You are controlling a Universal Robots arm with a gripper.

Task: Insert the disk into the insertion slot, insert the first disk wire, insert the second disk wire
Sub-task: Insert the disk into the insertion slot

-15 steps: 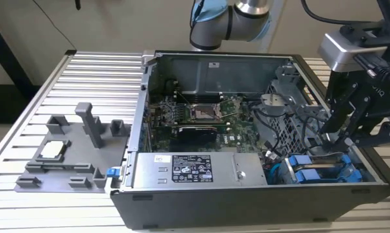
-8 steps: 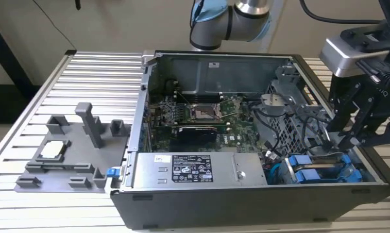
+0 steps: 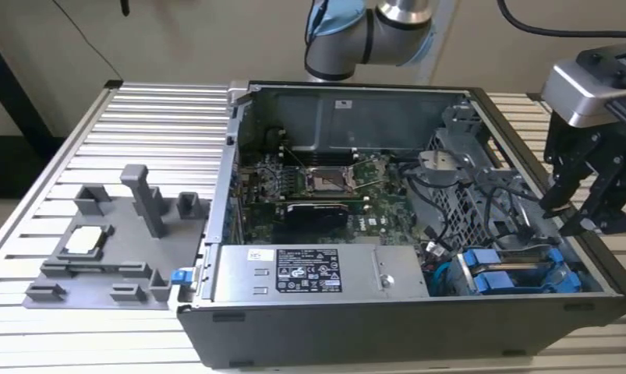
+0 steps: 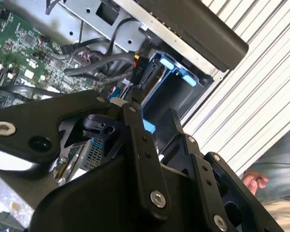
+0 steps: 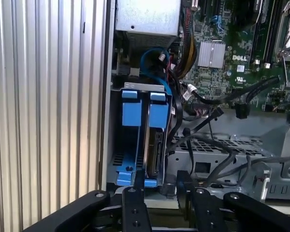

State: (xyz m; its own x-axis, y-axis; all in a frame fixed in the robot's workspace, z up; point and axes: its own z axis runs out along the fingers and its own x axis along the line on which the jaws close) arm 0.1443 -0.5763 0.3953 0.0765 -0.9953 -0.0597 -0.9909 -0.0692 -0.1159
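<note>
The disk (image 5: 157,145) in its blue carrier stood inside the insertion slot (image 3: 453,273), at the near corner of the computer case (image 3: 396,335) on the exterior view's right. Above it hung the gripper (image 3: 564,220), fingers apart and holding nothing.

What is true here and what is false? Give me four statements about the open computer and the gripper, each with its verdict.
1. The case lies open with its circuit board showing. True.
2. The gripper hangs over the middle of the circuit board. False: it is at the case's edge on the exterior view's right, by the drive bay.
3. Two blue carriers stand side by side in the drive bay. True.
4. The power supply box lies outside the case. False: it sits inside the case, along the wall nearest the exterior camera.
</note>
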